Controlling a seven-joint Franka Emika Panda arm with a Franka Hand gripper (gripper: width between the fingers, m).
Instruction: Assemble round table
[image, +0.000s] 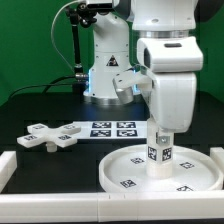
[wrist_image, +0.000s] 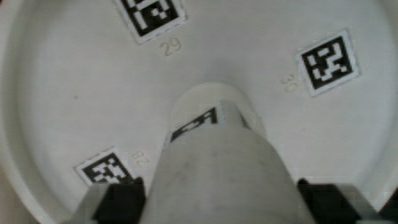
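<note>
So the short white plastic cylinder leg is standing upright in the middle of the large white rimmed plastic disc. The arm's two-finger gripper is clamped on the leg's upper part. In the wrist view a dark finger pad sits tight against each side.

There's bare disc floor all round the leg out to the raised rim, just tags on it. The flat white marker board lies just past the disc's far rim, toward the exterior view's left. The white cross-shaped foot is further out that way, well apart from the disc. A low white wall runs along the disc's near side.
</note>
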